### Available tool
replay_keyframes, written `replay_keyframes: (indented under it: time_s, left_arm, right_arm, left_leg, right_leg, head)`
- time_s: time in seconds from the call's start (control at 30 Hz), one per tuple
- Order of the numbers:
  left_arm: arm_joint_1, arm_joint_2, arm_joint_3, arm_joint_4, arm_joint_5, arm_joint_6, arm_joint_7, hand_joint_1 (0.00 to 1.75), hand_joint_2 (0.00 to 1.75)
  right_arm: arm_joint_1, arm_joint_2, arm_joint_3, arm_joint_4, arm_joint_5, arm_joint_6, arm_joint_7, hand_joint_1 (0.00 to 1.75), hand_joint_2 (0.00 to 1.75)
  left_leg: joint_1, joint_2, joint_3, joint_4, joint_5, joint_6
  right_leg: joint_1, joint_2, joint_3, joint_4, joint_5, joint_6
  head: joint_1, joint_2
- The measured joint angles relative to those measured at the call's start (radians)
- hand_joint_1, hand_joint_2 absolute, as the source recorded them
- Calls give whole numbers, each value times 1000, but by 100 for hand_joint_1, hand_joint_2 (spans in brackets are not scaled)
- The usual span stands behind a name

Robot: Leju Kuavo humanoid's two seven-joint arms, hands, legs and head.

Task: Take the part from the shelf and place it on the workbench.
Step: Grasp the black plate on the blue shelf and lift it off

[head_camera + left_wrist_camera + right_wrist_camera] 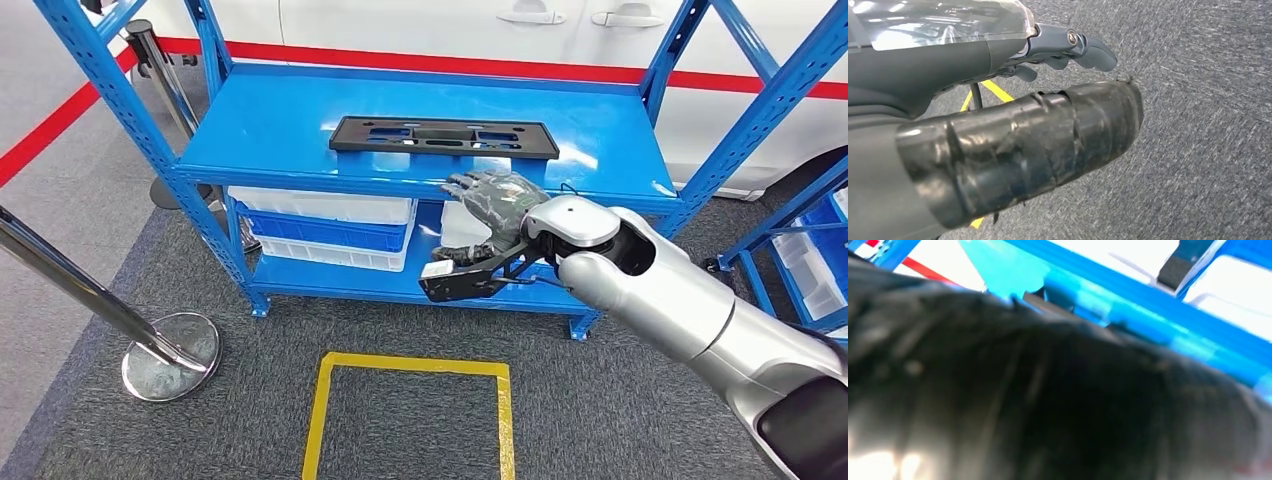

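Observation:
A flat black rectangular part (443, 137) with cut-outs lies on the top board of the blue shelf (280, 130), near its front edge. My right hand (495, 205) is raised at that front edge, just below and in front of the part, fingers extended and pointing left, holding nothing. In the right wrist view the hand (1038, 405) is a dark blur against the blue shelf edge (1148, 315). My left hand (1013, 145) hangs over grey carpet with nothing in it, its fingers (1088, 47) loosely extended.
White and blue bins (325, 232) sit on the lower shelf board. A chrome stanchion base (170, 357) stands on the floor at the left. A yellow tape square (410, 410) marks the carpet in front. A white car stands behind; another blue rack (810, 250) is at the right.

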Motion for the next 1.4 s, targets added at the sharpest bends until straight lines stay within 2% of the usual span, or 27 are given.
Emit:
replay_keyframes:
  time_s: [0.07, 0.1, 0.13, 0.2, 0.27, 0.3, 0.33, 0.4, 0.43, 0.47, 0.5, 0.57, 0.63, 0.77, 0.83, 0.87, 0.93, 0.97, 1.0, 1.03, 1.1, 1.13, 1.17, 1.23, 1.3, 1.33, 1.4]
  left_arm:
    - [0, 0, 0, 0, -1, 0, -1, 0, 0]
    - [0, 0, 0, 1, -1, 0, -2, 0, 0]
    - [-1, 0, -1, 1, -1, 0, -3, 0, 0]
    - [-2, 0, -1, 4, -1, 2, -4, 0, 0]
    - [-4, 0, -1, 9, -1, 4, -5, 0, 0]
    - [-4, 1, -1, 11, -1, 5, -6, 0, 0]
    - [-5, 1, -1, 12, -1, 6, -6, 0, 0]
    - [-5, 2, -1, 18, 0, 8, -6, 0, 0]
    - [-5, 3, -1, 22, 1, 11, -7, 0, 0]
    - [-4, 3, -1, 27, 1, 14, -7, 0, 0]
    - [-4, 4, -1, 31, 2, 18, -8, 0, 0]
    - [-4, 7, -1, 40, 3, 25, -9, 0, 0]
    - [-5, 12, -1, 47, 5, 32, -9, 0, 0]
    - [-5, 16, -1, 57, 6, 38, -9, 0, 0]
    - [-5, 17, -1, 59, 6, 39, -9, 0, 0]
    - [-5, 17, -1, 60, 6, 39, -9, 0, 0]
    - [-7, 17, -1, 62, 6, 39, -9, 0, 0]
    - [-7, 17, -1, 63, 6, 39, -9, 0, 0]
    - [-7, 17, -1, 64, 6, 39, -9, 0, 0]
    - [-7, 17, -1, 66, 6, 39, -9, 0, 0]
    - [-6, 16, -1, 67, 6, 39, -9, 0, 0]
    - [-6, 16, -1, 68, 6, 39, -9, 0, 0]
    - [-7, 16, -1, 69, 7, 39, -10, 0, 0]
    - [-9, 16, -1, 69, 9, 38, -10, 0, 0]
    - [-10, 15, -1, 69, 10, 37, -10, 0, 0]
    - [-10, 15, -1, 69, 10, 37, -10, 0, 0]
    - [-10, 16, -1, 69, 9, 36, -8, 0, 0]
  right_arm:
    - [9, 0, 4, 0, 2, -2, 0, 0, 0]
    - [11, 1, 6, 0, 3, -2, 1, 0, 0]
    - [12, 3, 8, -1, 5, -2, 3, 0, 0]
    - [14, 10, 12, -1, 6, -2, 5, 0, 0]
    - [14, 16, 14, -2, 8, -1, 5, 0, 0]
    - [12, 20, 14, -2, 9, -1, 5, 0, 0]
    - [11, 24, 14, -2, 10, 0, 6, 0, 0]
    - [9, 31, 18, -2, 9, 3, 4, 0, 0]
    - [10, 34, 20, -2, 8, 5, 3, 0, 0]
    - [11, 35, 22, -2, 7, 6, 2, 0, 0]
    - [11, 36, 22, -2, 7, 8, 1, 0, 0]
    - [10, 37, 23, -2, 6, 8, 0, 0, 0]
    - [7, 37, 23, -1, 6, 9, -1, 0, 0]
    - [4, 37, 24, 1, 6, 9, -2, 0, 0]
    - [2, 37, 24, 1, 6, 8, -2, 0, 0]
    - [1, 37, 25, 1, 6, 8, -2, 0, 0]
    - [3, 37, 26, 2, 6, 8, -3, 0, 0]
    - [5, 37, 28, 3, 6, 9, -3, 0, 0]
    - [7, 37, 29, 4, 6, 9, -3, 0, 0]
    - [8, 37, 29, 4, 6, 9, -3, 0, 0]
    - [7, 37, 29, 6, 6, 8, -3, 0, 0]
    - [6, 37, 29, 7, 5, 8, -4, 0, 0]
    - [4, 37, 30, 7, 4, 9, -4, 0, 0]
    - [2, 37, 30, 10, 2, 9, -7, 0, 0]
    - [1, 36, 30, 12, 1, 8, -10, 0, 0]
    - [0, 36, 30, 13, 1, 8, -12, 0, 0]
    - [-2, 36, 30, 17, 0, 7, -13, 0, 0]
  left_leg:
    - [-1, -1, 12, 1, -10, -6]
    - [-2, -1, 13, 1, -14, -10]
    - [-3, -1, 13, 1, -16, -15]
    - [-4, 0, 12, -1, -17, -26]
    - [-2, 3, 13, 7, -27, -36]
    - [-2, 4, 4, 32, -42, -39]
    - [-1, 4, -16, 75, -64, -41]
    - [-1, 4, -88, 206, -115, -45]
    - [-1, 4, -122, 258, -126, -46]
    - [-1, 4, -142, 280, -119, -47]
    - [-1, 4, -141, 262, -92, -45]
    - [-2, 4, -89, 133, -12, -38]
    - [-6, 4, -39, 28, 26, -30]
    - [-9, 3, -24, 0, 21, -14]
    - [-5, 3, -14, -9, 21, -3]
    - [-4, 4, -9, -12, 19, 2]
    - [-4, 4, -6, -12, 14, 7]
    - [-4, 4, -3, -11, 11, 7]
    - [-4, 3, 0, -11, 8, 7]
    - [-4, 2, 7, -10, 3, 6]
    - [-4, 1, 21, -10, -8, 1]
    - [-5, 0, 25, -10, -12, -3]
    - [-5, 1, 26, -9, -15, -7]
    - [-6, 1, 25, -11, -17, -18]
    - [-5, 3, 27, -7, -26, -28]
    - [-5, 4, 20, 15, -40, -31]
    - [-4, 4, -31, 122, -89, -35]
  right_leg:
    - [0, -1, 44, -122, 79, -6]
    - [3, -1, 65, -175, 97, -10]
    - [7, -2, 78, -206, 102, -14]
    - [11, 0, 85, -224, 92, -23]
    - [8, 1, 96, -233, 92, -35]
    - [5, 0, 103, -239, 91, -41]
    - [4, 0, 111, -242, 89, -47]
    - [8, 0, 118, -243, 83, -56]
    - [10, 0, 121, -243, 80, -58]
    - [12, 0, 125, -242, 76, -59]
    - [13, 0, 130, -242, 72, -59]
    - [15, 0, 143, -240, 61, -55]
    - [18, 1, 149, -236, 51, -48]
    - [18, 1, 151, -235, 42, -29]
    - [16, 1, 134, -192, 14, -19]
    - [14, 1, 108, -139, -12, -15]
    - [9, 1, 32, -4, -61, -8]
    - [7, 1, 1, 41, -66, -6]
    - [5, 0, -13, 50, -51, -5]
    - [3, 0, -6, 17, -15, -6]
    - [3, 0, 47, -116, 71, -12]
    - [6, 0, 73, -176, 97, -17]
    - [10, -1, 88, -212, 104, -21]
    - [17, 1, 98, -234, 95, -29]
    - [11, 2, 108, -245, 93, -37]
    - [8, 1, 116, -251, 93, -43]
    - [7, 0, 126, -257, 89, -53]
  head:
    - [0, 0]
    - [0, 0]
    - [0, 0]
    - [-1, 0]
    - [-1, 0]
    - [-1, 0]
    - [-1, 0]
    - [-1, 0]
    - [-1, 0]
    - [-1, 0]
    - [-1, 0]
    - [-1, 0]
    - [-1, 0]
    - [0, 0]
    - [0, 0]
    - [0, 0]
    - [0, 0]
    - [0, 0]
    - [0, 0]
    - [0, 0]
    - [0, 0]
    - [0, 0]
    - [0, 0]
    - [0, 0]
    - [0, 0]
    - [0, 0]
    - [0, 0]
